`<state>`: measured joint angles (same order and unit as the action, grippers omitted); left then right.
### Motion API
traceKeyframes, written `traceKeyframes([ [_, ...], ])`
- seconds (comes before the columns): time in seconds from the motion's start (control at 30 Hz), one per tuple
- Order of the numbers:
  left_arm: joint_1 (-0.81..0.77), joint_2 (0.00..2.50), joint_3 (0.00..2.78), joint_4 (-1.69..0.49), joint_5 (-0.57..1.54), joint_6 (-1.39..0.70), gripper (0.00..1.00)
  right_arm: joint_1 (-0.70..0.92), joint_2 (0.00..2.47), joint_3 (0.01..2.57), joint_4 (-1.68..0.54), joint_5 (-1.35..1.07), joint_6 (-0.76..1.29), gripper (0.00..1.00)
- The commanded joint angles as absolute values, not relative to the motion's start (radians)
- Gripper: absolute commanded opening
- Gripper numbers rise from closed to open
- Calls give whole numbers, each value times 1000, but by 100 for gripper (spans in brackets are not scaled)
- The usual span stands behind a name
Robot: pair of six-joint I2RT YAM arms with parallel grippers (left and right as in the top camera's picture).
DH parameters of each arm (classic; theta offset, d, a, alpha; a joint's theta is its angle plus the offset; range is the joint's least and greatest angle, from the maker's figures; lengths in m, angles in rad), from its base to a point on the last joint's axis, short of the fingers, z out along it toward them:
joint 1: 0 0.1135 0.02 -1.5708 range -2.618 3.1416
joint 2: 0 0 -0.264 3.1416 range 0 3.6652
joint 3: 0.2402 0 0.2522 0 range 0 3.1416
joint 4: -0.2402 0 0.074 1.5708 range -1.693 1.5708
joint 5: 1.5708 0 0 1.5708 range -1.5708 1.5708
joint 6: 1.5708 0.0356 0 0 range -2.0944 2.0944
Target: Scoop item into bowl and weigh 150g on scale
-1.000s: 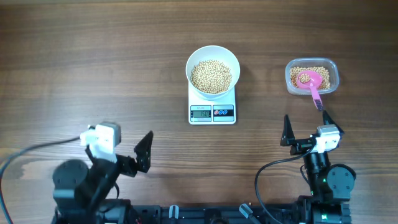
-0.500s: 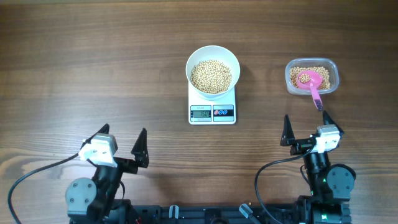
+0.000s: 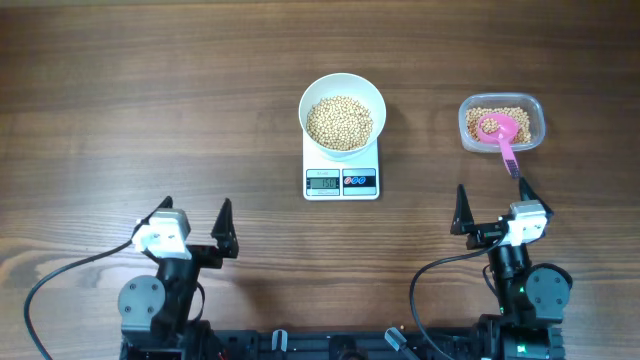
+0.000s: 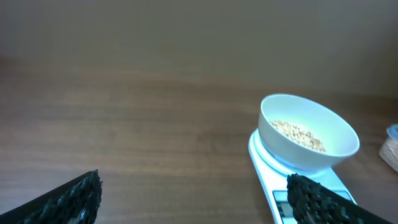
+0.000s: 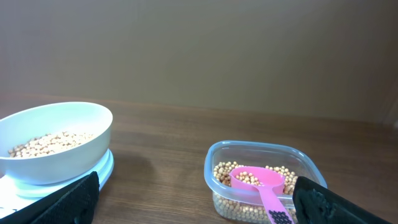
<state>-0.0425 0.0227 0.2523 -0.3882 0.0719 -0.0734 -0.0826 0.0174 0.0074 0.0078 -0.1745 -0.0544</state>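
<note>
1. Pale-beige beans (image 3: 341,122) lie heaped in the white bowl (image 3: 343,80), filling much of it. The bowl sits squarely on the scale (image 3: 342,181) in the middle of the wooden tabletop (image 3: 150,100).
2. The scale's display shows digits, but they are too small to read with certainty, so I cannot confirm that the weight has reached the target.
3. To the right of the scale, and apart from it, stands a clear plastic tub (image 3: 541,125) with a shallow layer of beans left in it. A pink scoop (image 3: 497,128) rests there, its head down among the beans and its handle sticking out over the tub's near rim.
4. The left pincer (image 3: 196,208) sits at the near edge of the tabletop, well apart from the scale. Its jaws are spread wide and there is nothing between them.
5. The right pincer (image 3: 491,190) is also spread wide and empty. It is near the tip of the scoop's handle but not touching it.
6. As I judge it, the scooping is done or close to done: the bowl is loaded, the scoop is set down in the tub, and neither arm holds anything.
7. What may be left is the check of the reading. If it is short, a small top-up with the scoop is needed; if it is over, a few beans must go back to the tub.
</note>
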Motion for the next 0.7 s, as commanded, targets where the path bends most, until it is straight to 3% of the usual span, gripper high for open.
traceKeyframes([
  [0.0,-34,3,215,-355,46,-83,100,-78,5,5,10,-156,-50,100],
  [0.67,5,3,10,-5,31,-83,100,-78,5,5,10,-156,-50,100],
])
